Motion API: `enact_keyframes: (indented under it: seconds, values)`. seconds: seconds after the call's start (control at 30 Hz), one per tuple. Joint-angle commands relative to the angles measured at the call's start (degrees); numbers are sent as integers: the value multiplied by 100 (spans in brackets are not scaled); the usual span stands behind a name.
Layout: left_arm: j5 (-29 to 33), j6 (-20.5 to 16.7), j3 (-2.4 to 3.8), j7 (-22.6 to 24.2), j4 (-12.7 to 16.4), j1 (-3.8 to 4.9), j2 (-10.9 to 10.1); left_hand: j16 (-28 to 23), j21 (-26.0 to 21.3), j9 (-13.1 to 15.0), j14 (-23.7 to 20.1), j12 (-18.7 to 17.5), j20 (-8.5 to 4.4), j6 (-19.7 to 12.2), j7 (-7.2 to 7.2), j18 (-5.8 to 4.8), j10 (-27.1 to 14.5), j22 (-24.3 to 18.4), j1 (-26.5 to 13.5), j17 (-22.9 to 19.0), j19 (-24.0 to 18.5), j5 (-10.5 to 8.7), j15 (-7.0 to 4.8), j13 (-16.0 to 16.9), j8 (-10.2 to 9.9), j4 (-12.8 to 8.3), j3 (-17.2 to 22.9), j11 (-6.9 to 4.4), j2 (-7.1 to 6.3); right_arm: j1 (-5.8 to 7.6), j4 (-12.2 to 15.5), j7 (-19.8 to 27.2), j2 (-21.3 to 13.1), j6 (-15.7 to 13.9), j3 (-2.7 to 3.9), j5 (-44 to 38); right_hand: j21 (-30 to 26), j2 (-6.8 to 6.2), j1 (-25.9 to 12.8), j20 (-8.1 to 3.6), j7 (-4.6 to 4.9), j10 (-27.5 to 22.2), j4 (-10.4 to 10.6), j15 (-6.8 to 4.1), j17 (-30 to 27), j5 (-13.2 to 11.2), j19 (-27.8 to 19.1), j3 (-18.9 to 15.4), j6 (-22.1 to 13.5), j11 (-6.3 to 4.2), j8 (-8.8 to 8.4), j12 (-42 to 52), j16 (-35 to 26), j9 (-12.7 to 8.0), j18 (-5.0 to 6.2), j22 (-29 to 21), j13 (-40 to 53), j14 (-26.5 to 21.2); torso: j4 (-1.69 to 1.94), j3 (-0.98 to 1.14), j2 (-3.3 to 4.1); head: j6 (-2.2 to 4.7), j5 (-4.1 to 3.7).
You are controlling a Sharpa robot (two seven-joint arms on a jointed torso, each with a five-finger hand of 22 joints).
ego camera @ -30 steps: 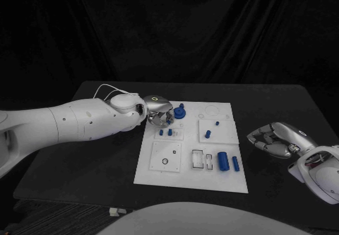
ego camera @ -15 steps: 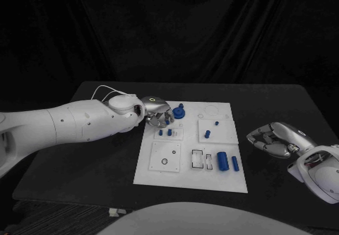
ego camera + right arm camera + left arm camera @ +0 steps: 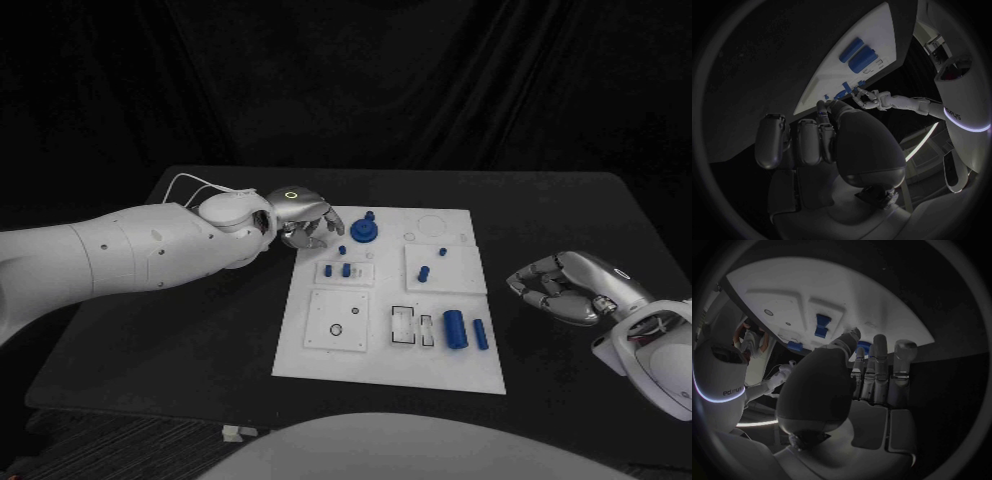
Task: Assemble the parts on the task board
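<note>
The left hand (image 3: 303, 218) hovers empty, fingers spread, with the small blue peg standing just beside it on the task board (image 3: 433, 370). The right hand (image 3: 565, 287) rests curled and empty over the bench (image 3: 188, 350), well apart from the board. A careless reach could knock that upright part over.

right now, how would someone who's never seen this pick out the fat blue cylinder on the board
Find the white task board in the middle of the black table, then its near right part. Two blue pieces lie there side by side, lengthwise. The fat blue cylinder is the thicker one, left of the slim blue rod.
</note>
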Motion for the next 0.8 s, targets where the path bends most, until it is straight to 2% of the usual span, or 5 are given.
enact_keyframes:
  seconds: [0.03, 0.37, 0.57, 0.7, 0.8]
  values:
    - [665, -477, 8, 436, -7, 89, -85, -288, -1339, -15, -371, 189, 49, 162, 66, 179, -27, 39, 50, -61, -1039, -51, 71, 79, 63, 125, -19, -76, 24, 98, 96, -20, -74, -137, 5, -14, 64, -70, -52, 38, -9, -26, -2, 37, 66, -9, 50, -30, 38, 14, -31, -57, 65, 12, 25, 1058, 136, 291, 9, 1, 2, -1, -28]
    - [4554, 1015, 7, 1942, -212, 422, -369, -2720, -3932, -240, -4292, 682, 105, -444, 481, 181, -2646, -772, 34, -828, -5105, -16, 207, 55, -100, 1058, -1354, 26, -8, 962, 97, -59, -8, -84, 5, -14, -253, -329, -343, 124, 69, -2008, 475, 134, -35, -903, -81, -249, -58, 119, -177, -2222, 26, -6, 80, 982, -2016, 210, 111, -25, 29, -1, -143]
    - [6604, 1633, 6, 2369, -66, 466, -354, -4861, -3941, -1047, -5507, -758, 215, -2897, 269, 106, -4823, -1161, -1423, -3478, -5852, 24, 429, -1944, -272, 1101, -2801, -190, -285, 1243, 10, -128, 182, 299, 6, -111, -466, -476, 70, 164, 123, -3308, 367, 174, -109, -623, -214, -81, -265, 151, -262, -3558, 8, -36, 117, 937, -3031, 82, 193, -68, 66, -1, -262]
    - [7655, 1929, 5, 2652, 165, 471, -356, -4907, -4187, -1342, -5511, -971, 615, -3546, -29, 8, -5042, -6069, -1801, -3580, -6246, -109, 590, -2355, -307, 1086, -2715, -476, -201, 1326, -107, -238, 423, 710, 6, -491, -705, -614, 297, 326, 56, -4188, 237, 408, -303, -316, -390, 130, -529, 439, -256, -4663, -79, -59, 139, 883, -3780, -120, 328, -125, 111, -1, -460]
    - [8019, 1981, 5, 2822, 378, 466, -382, -4907, -4263, -1518, -5511, -1010, 828, -3916, -176, 10, -5092, -7262, -1845, -3580, -6236, -119, 521, -2451, -347, 1088, -2621, -611, -87, 1351, -220, -302, 606, 1052, 6, -707, -712, -647, 419, 362, 66, -4301, 62, 362, -340, -504, -429, 193, -568, 537, -226, -5354, -38, -30, 162, 878, -4497, -183, 390, -166, 146, 12, -561]
